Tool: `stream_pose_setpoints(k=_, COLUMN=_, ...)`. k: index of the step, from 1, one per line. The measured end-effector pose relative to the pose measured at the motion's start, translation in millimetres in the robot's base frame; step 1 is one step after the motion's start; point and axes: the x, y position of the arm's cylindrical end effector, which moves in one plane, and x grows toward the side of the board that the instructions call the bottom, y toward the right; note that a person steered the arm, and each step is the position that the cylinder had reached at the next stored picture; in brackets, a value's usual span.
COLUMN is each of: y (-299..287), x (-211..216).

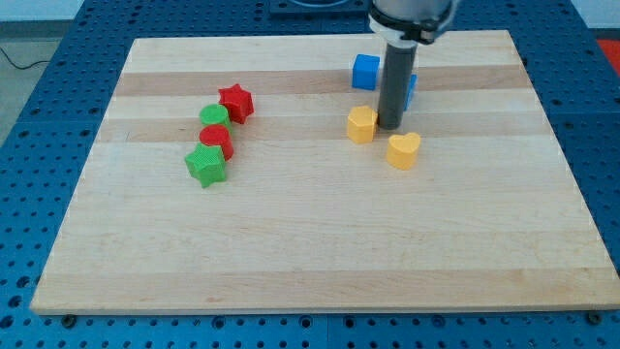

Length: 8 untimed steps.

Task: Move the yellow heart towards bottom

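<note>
Board [320, 252] of pale wood, lying on a blue perforated table [39, 116] and filling most of the view. Rod [394, 82], dark and upright, comes down from the view's top, right of centre; my tip [391, 127] rests on the board. The rod carries no fingers, so there is nothing to spread or pinch. Two blue blocks lie toward the view's top: blue cube [365, 72] left of the rod, second blue block [411, 89] largely hidden behind it, shape unclear. Yellow block [361, 124] sits just left of the tip, touching or nearly so; which cannot be told. Yellow heart [403, 150] lies just below and to the right of the tip, close but apart from it, right of board centre. At the view's left, four blocks form a slanting chain, each touching or nearly touching the next: red star [235, 102] uppermost, then green cylinder [214, 117], red cylinder [215, 139], green star [206, 165] lowest.
</note>
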Motion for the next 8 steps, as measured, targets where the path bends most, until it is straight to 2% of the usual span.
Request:
stream_pose_setpoints(k=1, y=-2.7, x=13.9)
stream_pose_setpoints(k=3, y=15.9, x=88.1)
stream_pose_setpoints(k=4, y=29.7, x=97.2)
stream_pose_setpoints(k=5, y=29.5, x=68.0)
stream_pose_setpoints(k=6, y=44.5, x=60.9)
stream_pose_setpoints(k=8, y=115.4, x=81.5)
